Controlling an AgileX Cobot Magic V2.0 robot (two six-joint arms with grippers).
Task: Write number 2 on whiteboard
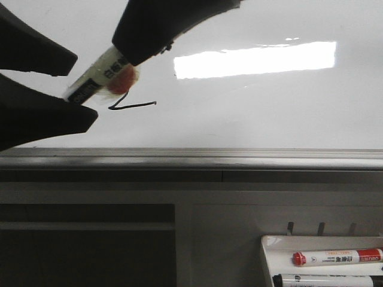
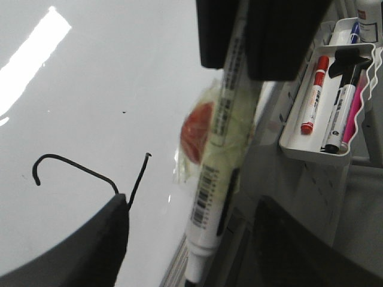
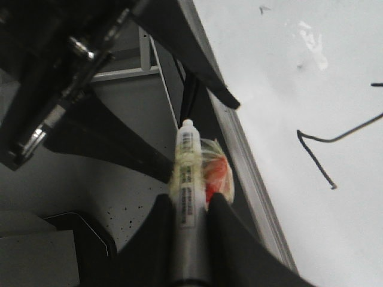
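The whiteboard (image 1: 251, 113) fills the upper front view. The number 2 (image 1: 133, 105) is drawn in thin black; only its base shows there, under the marker. The left wrist view shows its hooked top, long stroke and base (image 2: 90, 170), and it also shows in the right wrist view (image 3: 317, 156). My right gripper (image 3: 191, 200) is shut on a white marker (image 3: 187, 161) wrapped with tape and a red patch. It comes down from above in the front view (image 1: 128, 54). My left gripper (image 1: 85, 86) is open, and the marker's (image 2: 218, 155) far end lies between its fingers.
The board's grey metal rail (image 1: 191, 158) runs across below the writing. A white pen tray (image 1: 269, 251) at the lower right holds a red-capped marker (image 1: 338, 257) and a black one (image 1: 326, 279). The tray (image 2: 299, 149) also shows in the left wrist view.
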